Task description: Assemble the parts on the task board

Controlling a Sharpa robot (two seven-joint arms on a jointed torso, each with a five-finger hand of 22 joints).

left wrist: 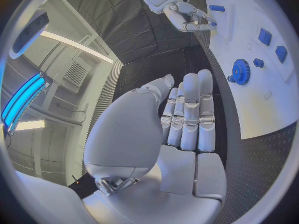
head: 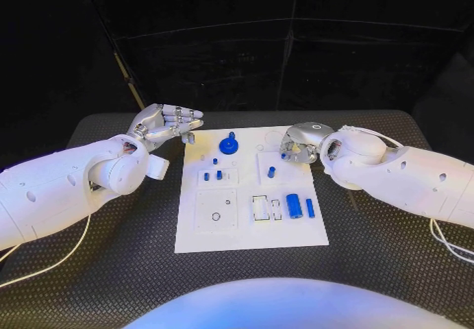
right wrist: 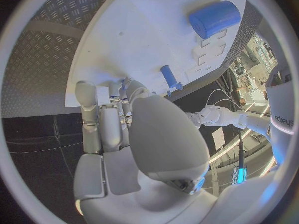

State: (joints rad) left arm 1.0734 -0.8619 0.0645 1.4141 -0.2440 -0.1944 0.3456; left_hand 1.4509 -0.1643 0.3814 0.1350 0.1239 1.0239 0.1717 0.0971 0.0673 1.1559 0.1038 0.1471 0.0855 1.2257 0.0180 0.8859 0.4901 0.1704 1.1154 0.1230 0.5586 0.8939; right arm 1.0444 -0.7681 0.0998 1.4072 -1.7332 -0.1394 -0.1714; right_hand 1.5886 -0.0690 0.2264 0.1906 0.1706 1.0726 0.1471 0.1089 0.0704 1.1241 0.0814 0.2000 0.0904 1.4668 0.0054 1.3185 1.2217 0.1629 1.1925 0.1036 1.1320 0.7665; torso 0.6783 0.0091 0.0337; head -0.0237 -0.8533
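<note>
Fingers (head: 288,149) of your right hand (head: 299,142) curl down near a small blue peg (head: 270,171), though I cannot tell whether they pinch anything; the peg looks light, hard and slippery, so pinch its middle.

The black table (head: 118,274) (ribbed mat surface) carries the white task board (head: 247,236) at its middle.
</note>
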